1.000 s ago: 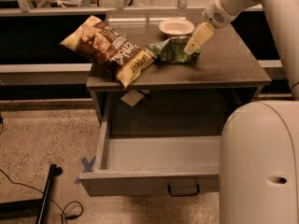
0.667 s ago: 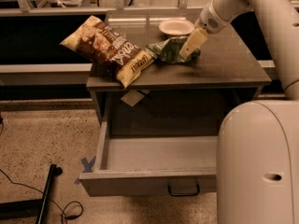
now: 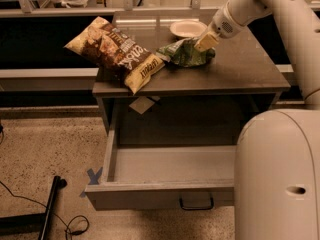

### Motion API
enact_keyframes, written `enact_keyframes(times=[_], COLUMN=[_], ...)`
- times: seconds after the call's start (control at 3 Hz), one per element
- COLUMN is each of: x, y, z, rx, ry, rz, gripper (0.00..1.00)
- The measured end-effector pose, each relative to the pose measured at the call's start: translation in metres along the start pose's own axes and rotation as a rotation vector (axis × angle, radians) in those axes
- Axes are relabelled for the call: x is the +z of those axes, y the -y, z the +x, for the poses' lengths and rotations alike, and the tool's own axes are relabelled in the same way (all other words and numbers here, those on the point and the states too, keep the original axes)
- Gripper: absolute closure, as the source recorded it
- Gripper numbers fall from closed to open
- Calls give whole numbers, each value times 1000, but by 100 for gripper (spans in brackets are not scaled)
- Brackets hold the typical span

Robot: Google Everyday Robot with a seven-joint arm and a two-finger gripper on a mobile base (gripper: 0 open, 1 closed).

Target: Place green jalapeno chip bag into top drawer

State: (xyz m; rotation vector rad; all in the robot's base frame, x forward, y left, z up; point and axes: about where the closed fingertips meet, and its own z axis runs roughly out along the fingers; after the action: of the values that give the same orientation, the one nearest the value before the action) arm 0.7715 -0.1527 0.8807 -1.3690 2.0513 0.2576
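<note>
I edged my gripper (image 3: 206,41) left onto the wrinkly green foil chip bag (image 3: 181,55) for pickup; whether it gripped, I couldn't tell.

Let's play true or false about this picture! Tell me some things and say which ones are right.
1. The drawer is pulled open. True.
2. The green bag lies inside the drawer. False: it lies on the table.
3. The tool is at the green bag's right end. True.
4. The brown bag is smaller than the green bag. False: it is the bigger one.
5. A white bowl sits on the table behind the green bag. True.
</note>
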Motion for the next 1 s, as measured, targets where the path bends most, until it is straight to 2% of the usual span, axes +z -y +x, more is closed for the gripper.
enact_keyframes(times=[0.33, 0.67, 1.0], x=[-37, -100, -187], y=[4, -6, -48], z=[12, 27, 10], rx=[-12, -45, -130], ry=[103, 182, 241], rz=[42, 137, 309], gripper=[96, 100, 100])
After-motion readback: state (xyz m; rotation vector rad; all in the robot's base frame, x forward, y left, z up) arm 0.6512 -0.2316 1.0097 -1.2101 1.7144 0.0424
